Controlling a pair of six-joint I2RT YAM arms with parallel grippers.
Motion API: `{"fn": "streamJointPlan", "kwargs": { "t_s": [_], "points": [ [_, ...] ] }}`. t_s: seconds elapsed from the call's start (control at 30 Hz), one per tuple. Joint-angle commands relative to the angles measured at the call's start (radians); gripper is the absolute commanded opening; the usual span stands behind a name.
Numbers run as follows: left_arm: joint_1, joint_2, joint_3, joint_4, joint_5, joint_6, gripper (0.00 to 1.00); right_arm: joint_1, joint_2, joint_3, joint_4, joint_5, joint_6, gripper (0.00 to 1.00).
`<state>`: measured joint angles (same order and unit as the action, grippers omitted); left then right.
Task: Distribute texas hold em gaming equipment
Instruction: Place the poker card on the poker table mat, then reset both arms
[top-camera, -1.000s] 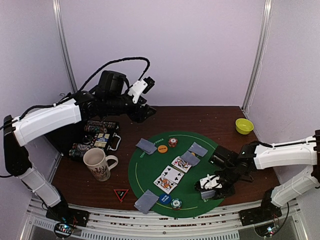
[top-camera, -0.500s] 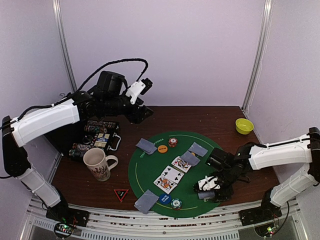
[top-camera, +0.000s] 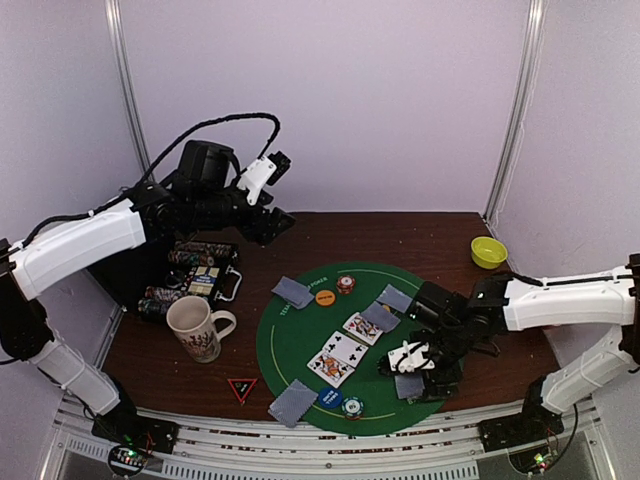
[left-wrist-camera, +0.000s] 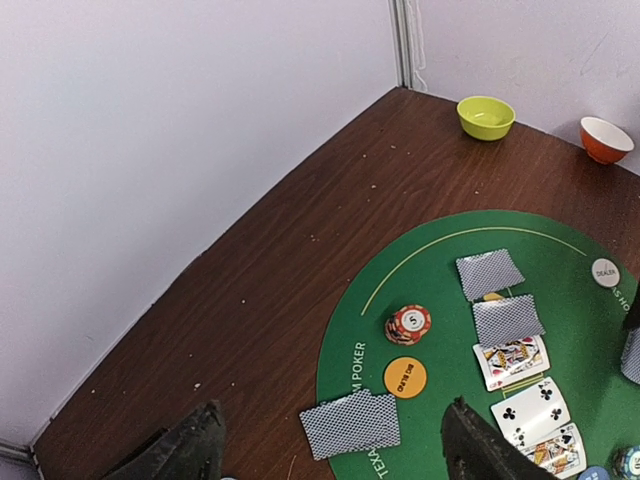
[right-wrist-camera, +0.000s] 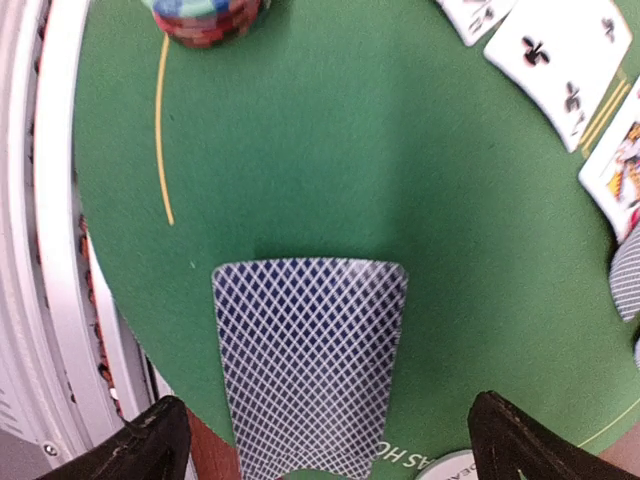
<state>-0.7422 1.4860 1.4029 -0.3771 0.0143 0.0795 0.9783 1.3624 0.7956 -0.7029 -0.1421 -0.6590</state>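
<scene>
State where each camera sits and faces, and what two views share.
Top external: high behind the arm bases, facing down over the green mat; both arms show.
Left wrist: raised at far left, facing across the mat toward the yellow-green bowl; left gripper fingertips show.
Right wrist: low over the mat's near edge, facing down at a face-down card; right gripper fingertips show.
Shared: the red-white chip stack, in top external and left wrist.

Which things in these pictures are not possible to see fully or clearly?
- Right wrist view: chip stack, cut off by the top edge.
- Right wrist view: face-down card, its printed face turned down.
- Left wrist view: blue button, cut off by the bottom edge.
</scene>
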Motion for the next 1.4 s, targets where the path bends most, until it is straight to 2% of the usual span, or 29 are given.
{"fn": "streamJointPlan", "kwargs": {
  "t_s": [0.0,0.1,0.17,0.27,0.33,0.5,0.6,0.7,0.83,0.93,0.97,1.07,1.27,1.37],
  "points": [
    [0.044,-0.052,-0.022,-0.006,0.002,-0.009,0.79,0.007,-0.080,0.102,-0.076,-0.088,0.008,1.00],
    [0.093,-0.076,-0.032,-0.016,0.002,-0.021,0.82,-0.030,-0.153,0.156,0.036,-0.147,0.067,1.00],
    [0.145,-0.096,-0.049,-0.017,-0.012,-0.041,0.85,-0.096,-0.225,0.139,0.253,-0.138,0.193,1.00],
    [0.262,-0.141,-0.100,0.010,-0.043,-0.104,0.90,-0.234,-0.314,0.064,0.604,-0.041,0.402,1.00],
    [0.346,-0.190,-0.157,0.048,-0.075,-0.146,0.93,-0.338,-0.322,0.028,0.742,0.037,0.508,1.00],
    [0.530,-0.299,-0.334,0.173,-0.195,-0.186,0.98,-0.558,-0.229,0.008,0.835,0.241,0.651,1.00],
    [0.608,-0.359,-0.473,0.304,-0.273,-0.197,0.98,-0.642,-0.258,-0.105,1.015,0.283,0.702,1.00],
    [0.673,-0.397,-0.613,0.441,-0.318,-0.209,0.98,-0.708,-0.277,-0.190,1.124,0.303,0.714,1.00],
    [0.698,-0.391,-0.719,0.566,-0.408,-0.249,0.98,-0.770,-0.300,-0.330,1.298,0.356,0.676,1.00],
    [0.698,-0.383,-0.844,0.759,-0.467,-0.244,0.98,-0.795,-0.298,-0.437,1.467,0.388,0.661,1.00],
    [0.698,-0.384,-0.898,0.844,-0.452,-0.240,0.98,-0.800,-0.288,-0.465,1.512,0.379,0.650,1.00],
    [0.696,-0.383,-0.980,0.965,-0.394,-0.236,0.98,-0.806,-0.234,-0.519,1.603,0.352,0.625,1.00],
    [0.697,-0.309,-1.061,1.179,-0.330,-0.206,0.98,-0.832,-0.085,-0.615,1.878,0.339,0.664,1.00],
    [0.697,-0.264,-1.120,1.350,-0.272,-0.186,0.98,-0.836,0.022,-0.649,2.035,0.324,0.662,1.00]
  ]
}}
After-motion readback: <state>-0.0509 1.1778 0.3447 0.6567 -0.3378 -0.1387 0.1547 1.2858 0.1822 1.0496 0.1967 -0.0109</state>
